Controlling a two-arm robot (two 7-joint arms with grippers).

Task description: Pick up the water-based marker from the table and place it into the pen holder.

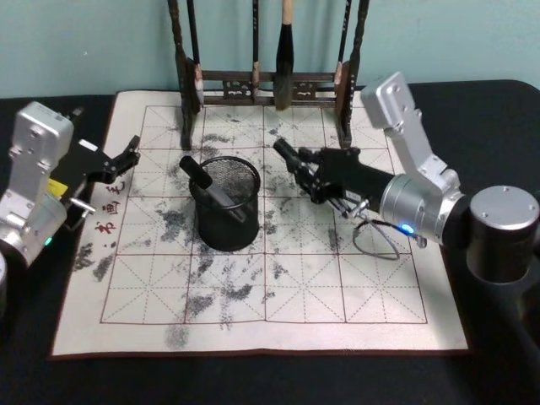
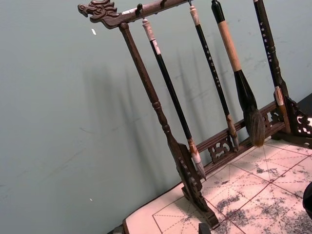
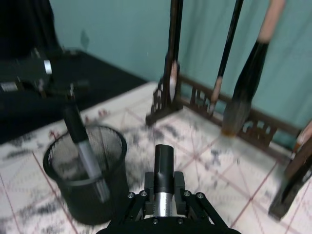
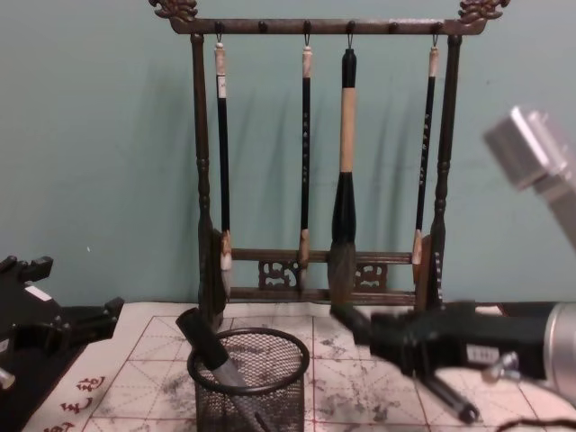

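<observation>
Two markers are in view. The right gripper (image 1: 295,165) is closed on the water-based marker (image 3: 164,163) (black cap forward, grey barrel clamped between the fingers). It hangs above the mat (image 1: 337,287), near the right side of the pen holder (image 1: 228,226) and apart from it. The pen holder stands upright on the mat in front of the brush rack (image 4: 324,259). A second marker (image 1: 202,175) leans inside it, cap up. The left gripper (image 1: 128,157) sits at the mat's left edge over the counter (image 1: 253,380); whether it is open or closed cannot be told.
</observation>
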